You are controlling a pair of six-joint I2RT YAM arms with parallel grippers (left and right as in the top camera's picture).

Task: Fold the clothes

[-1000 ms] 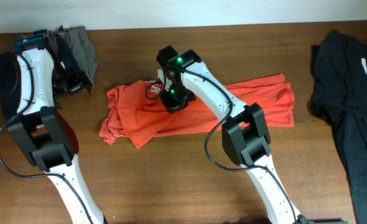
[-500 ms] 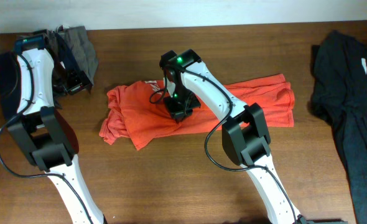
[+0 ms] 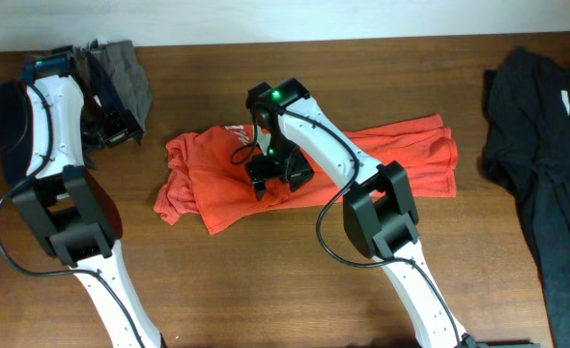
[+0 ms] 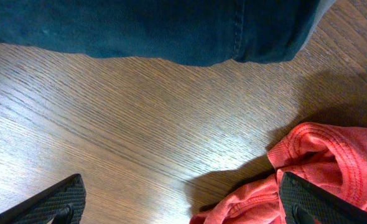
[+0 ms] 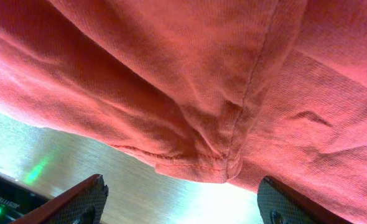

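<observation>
T-shirt (image 3: 213, 188), orange-red: crumpled at mid tabletop (image 3: 266, 290), long side running left to right, left part bunched up. Right hand (image 3: 270, 176): directly over middle of shirt, open, fingers (image 5: 78, 202) wide apart, nothing pinched between them. In right wrist view, hemmed fold of orange fabric just ahead of tips, strip of wood below it. Left hand (image 3: 111, 130): open wide, empty, fingertips (image 4: 53, 202) far apart at lower frame corners. Above bare wood, near left edge of shirt, navy garment (image 4: 152, 25) just beyond. Grey garment (image 3: 130, 72): heaped at far left corner of tabletop. Black garment (image 3: 546, 155): heaped at right edge, well apart from shirt.
</observation>
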